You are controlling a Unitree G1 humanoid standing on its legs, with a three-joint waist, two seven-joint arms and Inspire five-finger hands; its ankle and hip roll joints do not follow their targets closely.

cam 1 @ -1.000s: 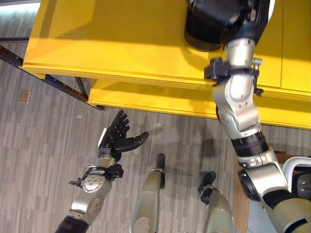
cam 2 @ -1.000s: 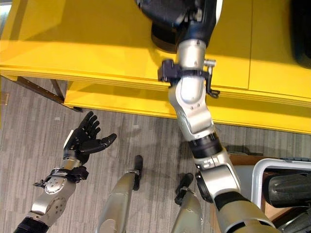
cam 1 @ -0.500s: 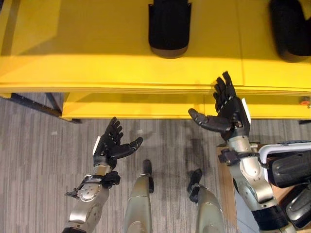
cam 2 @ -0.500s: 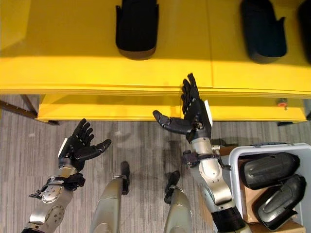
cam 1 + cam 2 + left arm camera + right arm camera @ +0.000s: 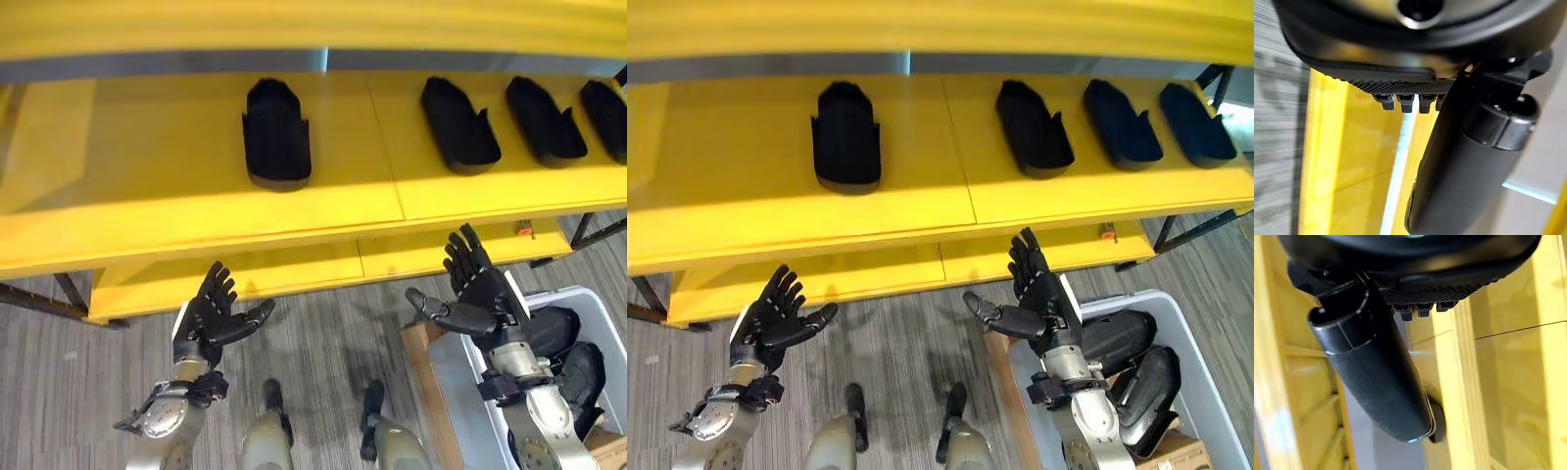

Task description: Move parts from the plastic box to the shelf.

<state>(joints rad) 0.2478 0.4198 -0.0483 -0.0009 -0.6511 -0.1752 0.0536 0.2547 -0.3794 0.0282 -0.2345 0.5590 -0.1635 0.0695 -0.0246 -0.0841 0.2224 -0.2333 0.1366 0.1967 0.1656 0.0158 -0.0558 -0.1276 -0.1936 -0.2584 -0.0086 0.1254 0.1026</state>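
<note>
Yellow shelf (image 5: pixel 196 206) carries four black parts (image 5: pixel 276 132). Plastic box (image 5: pixel 1195 352) at robot's right w/ more parts (image 5: pixel 1127 338) inside. Right hand (image 5: pixel 1043 299) over box's near edge, left hand (image 5: pixel 211 318) apart; both spread wide, empty. Parts look like stiff, light moulded shells; prob. best taken across the narrow width.

You get bright, even overhead light; the yellow shelf (image 5: pixel 196 186) shows soft glare along its front, faint shadows fall on the floor (image 5: pixel 323 333), and wrist views blur up close.
</note>
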